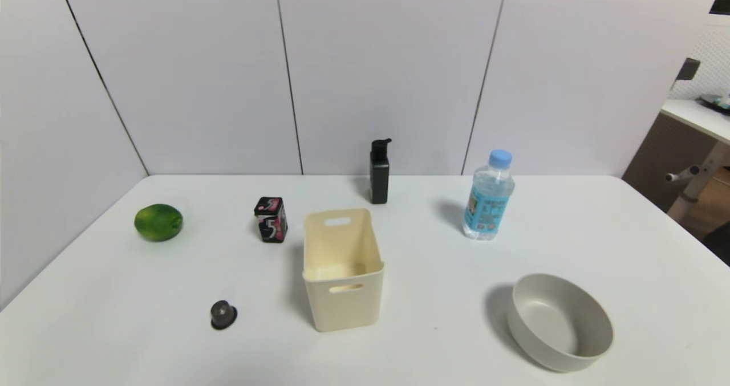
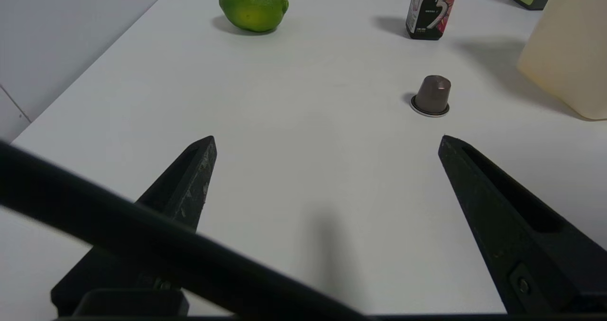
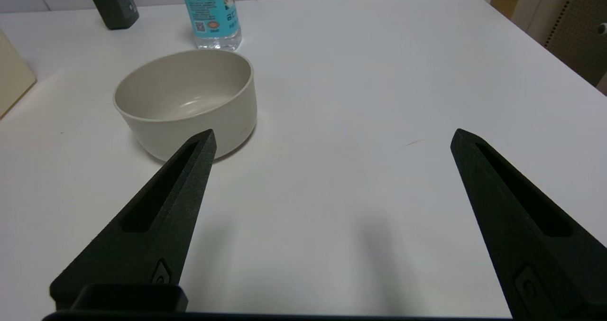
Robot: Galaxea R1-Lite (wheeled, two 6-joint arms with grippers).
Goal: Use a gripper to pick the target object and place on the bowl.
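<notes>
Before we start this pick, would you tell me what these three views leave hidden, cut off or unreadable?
- Black pump bottle: both wrist views cut off its top at the frame edge; label text too small in the head view.
- Water bottle: cap cropped in the right wrist view.
- Cream bin: its floor is partly hidden by its front wall in the head view.
- Left gripper and right gripper: both open, but neither appears in the head view.
</notes>
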